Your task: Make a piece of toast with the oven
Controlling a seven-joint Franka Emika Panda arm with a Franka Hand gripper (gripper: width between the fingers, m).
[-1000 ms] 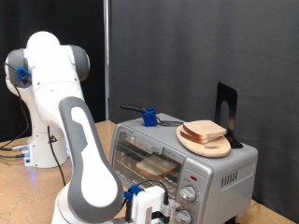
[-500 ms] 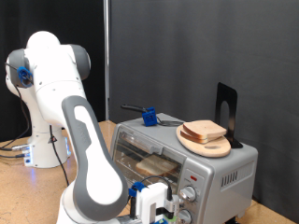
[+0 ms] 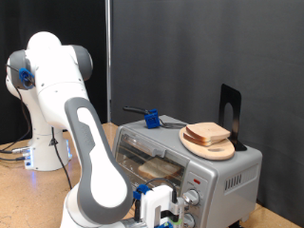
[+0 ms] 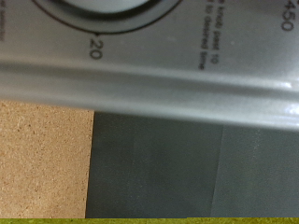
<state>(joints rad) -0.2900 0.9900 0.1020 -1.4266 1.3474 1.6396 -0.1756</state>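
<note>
The silver toaster oven (image 3: 228, 173) stands at the exterior view's lower right. A piece of toast (image 3: 160, 169) lies on its wire rack, behind the glass front. My gripper (image 3: 169, 211) is low at the front of the oven, right by its two round knobs (image 3: 193, 190); its fingers are hidden there. The wrist view is very close to the oven's control panel (image 4: 168, 84). It shows the lower edge of a dial (image 4: 103, 9) with a "20" mark. No fingers show in it.
A round wooden plate (image 3: 222, 152) with a pile of bread slices (image 3: 208, 133) sits on top of the oven. Beside it are a black-handled tool (image 3: 149, 119) with a blue block on it and a black stand (image 3: 229, 109). The table (image 4: 42, 159) is light wood. The robot's base (image 3: 43, 152) is at the left.
My gripper has shifted slightly to the exterior view's right, closer to the oven's knobs. The toast, plate and oven have not moved.
</note>
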